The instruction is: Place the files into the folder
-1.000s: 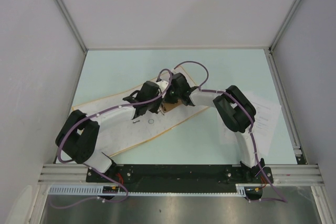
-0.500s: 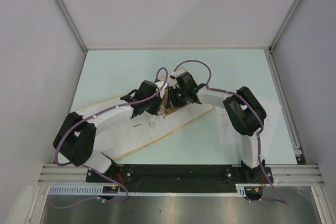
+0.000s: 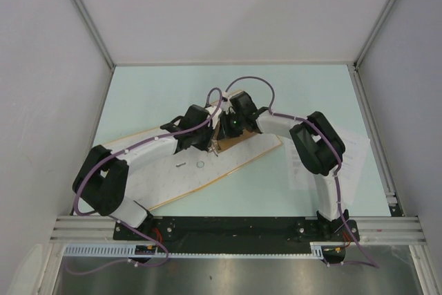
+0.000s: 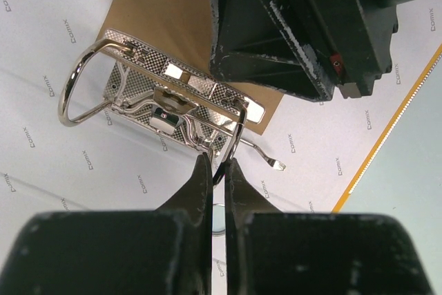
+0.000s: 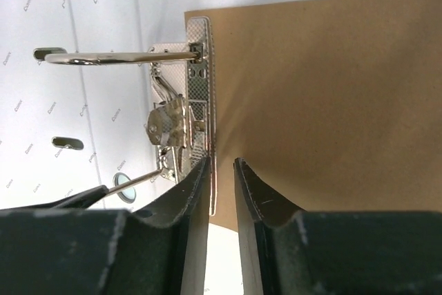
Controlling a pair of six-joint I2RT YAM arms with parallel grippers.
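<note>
Files (image 3: 351, 151) part-hidden under right arm (image 3: 316, 144); left gripper (image 4: 219, 165) pinches folder ring (image 4: 237, 134).

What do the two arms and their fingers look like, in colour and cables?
Both the left arm and the right arm have white links and bulky black joints. A purple cable runs along each. The fingers are black, wedge-shaped and scuffed.

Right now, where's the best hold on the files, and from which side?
The files lie flat on the table, right of the folder, partly under the right arm. Probably take the exposed right-hand edge, coming in low from the right; flat sheets offer nothing to pinch from above.
</note>
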